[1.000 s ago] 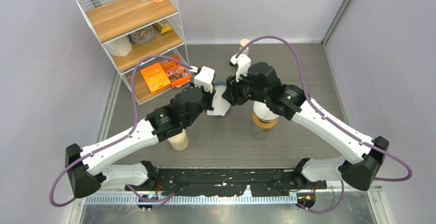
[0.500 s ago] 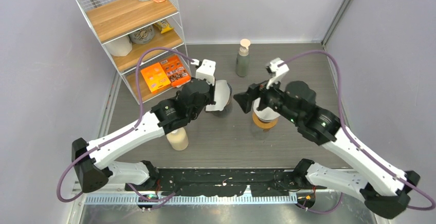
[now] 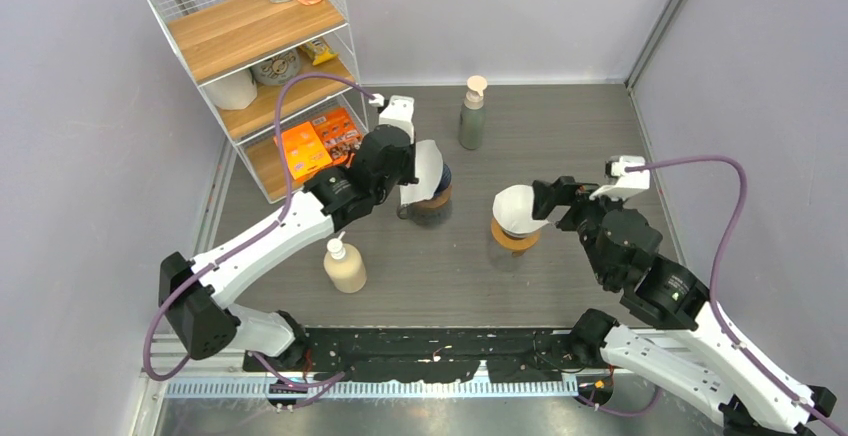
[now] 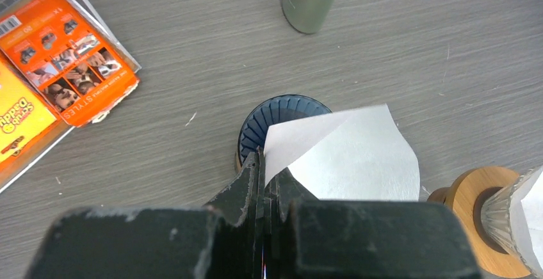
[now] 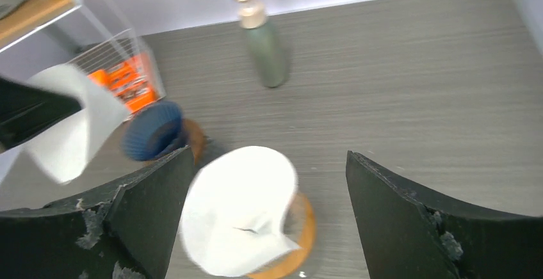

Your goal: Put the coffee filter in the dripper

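Placing step: left jaws pinch the coffee filter (image 4: 349,157) above the blue dripper (image 4: 272,116), over its 4 o'clock rim; right jaws gape empty; next I'd centre, lower, release.

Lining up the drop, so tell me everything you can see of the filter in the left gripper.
The coffee filter is thin white paper, opened out part way, with one diagonal crease. The left gripper, shut, pinches its near corner. It hangs above the blue ribbed dripper, hiding part of the rim, not seated inside. Whether it touches the rim cannot be told.
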